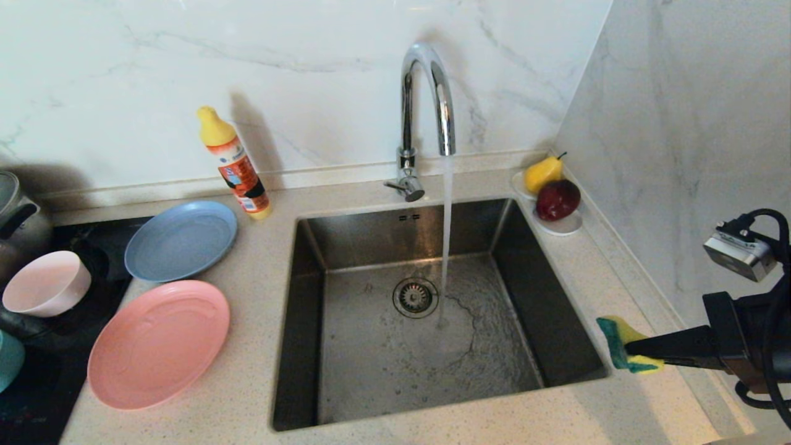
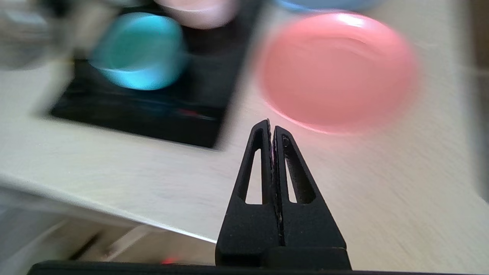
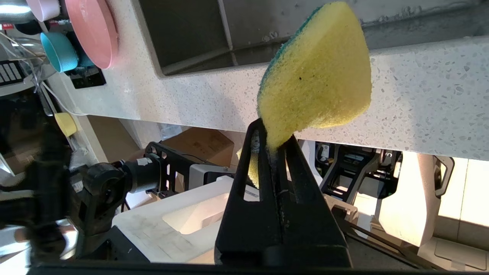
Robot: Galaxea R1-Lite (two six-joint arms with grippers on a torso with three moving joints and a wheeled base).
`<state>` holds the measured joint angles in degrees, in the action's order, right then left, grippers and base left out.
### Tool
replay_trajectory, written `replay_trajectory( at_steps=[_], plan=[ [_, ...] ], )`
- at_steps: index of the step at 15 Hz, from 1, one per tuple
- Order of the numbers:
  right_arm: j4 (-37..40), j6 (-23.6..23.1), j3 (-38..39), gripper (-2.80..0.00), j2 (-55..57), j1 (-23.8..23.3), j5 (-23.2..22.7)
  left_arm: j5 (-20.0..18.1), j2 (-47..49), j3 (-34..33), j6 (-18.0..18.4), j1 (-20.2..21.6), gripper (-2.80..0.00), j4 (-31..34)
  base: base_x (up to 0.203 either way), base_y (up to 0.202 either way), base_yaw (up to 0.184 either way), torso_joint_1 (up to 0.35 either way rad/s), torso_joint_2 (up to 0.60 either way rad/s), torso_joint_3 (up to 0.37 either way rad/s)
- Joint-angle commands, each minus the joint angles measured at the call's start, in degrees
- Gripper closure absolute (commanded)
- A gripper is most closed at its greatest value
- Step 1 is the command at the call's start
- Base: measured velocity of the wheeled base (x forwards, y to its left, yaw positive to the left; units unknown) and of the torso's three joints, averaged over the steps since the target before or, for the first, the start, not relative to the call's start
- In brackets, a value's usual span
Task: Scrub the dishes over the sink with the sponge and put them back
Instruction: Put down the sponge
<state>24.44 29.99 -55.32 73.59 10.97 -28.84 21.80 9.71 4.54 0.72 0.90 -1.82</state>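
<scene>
White grey-veined marble walls [image 1: 680,111] meet in a corner behind a speckled beige counter [image 1: 247,395] with a black hob [image 1: 37,389] at its left end, while cardboard boxes [image 3: 198,143] stand underneath.

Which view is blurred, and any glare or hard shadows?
Left wrist view: motion-smeared, salmon-pink plate and teal bowl soft, only the shut left tool sharp. Head view: crisp, orange bottle and tap throw dark shadows on the wall. Right wrist view: sharp, sponge evenly lit.
</scene>
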Motion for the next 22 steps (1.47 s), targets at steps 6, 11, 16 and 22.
replay_trajectory(
  at_steps=[6,11,16,22],
  plan=[
    [0.0,-1.4,-0.7,0.00,-0.4,0.0,0.8,-22.4,-9.6,-4.0,1.2,0.1,0.00,4.0,0.000,0.000,0.000,0.000,0.00,0.000],
    [0.0,-3.8,-1.2,0.00,-2.2,-0.1,3.9,-22.2,-9.6,-4.0,0.1,0.1,0.00,4.0,0.000,0.000,0.000,0.000,0.00,0.000],
    [0.2,-12.7,-0.4,0.00,-2.7,-0.1,11.7,-22.2,-9.6,-4.0,0.1,0.1,0.00,4.0,0.000,0.000,0.000,0.000,0.00,0.000],
    [-1.5,-23.4,7.1,0.00,-2.7,-0.1,23.4,-22.2,-9.6,-4.0,0.1,0.1,0.00,4.0,0.000,0.000,0.000,0.000,0.00,0.000]
  ],
)
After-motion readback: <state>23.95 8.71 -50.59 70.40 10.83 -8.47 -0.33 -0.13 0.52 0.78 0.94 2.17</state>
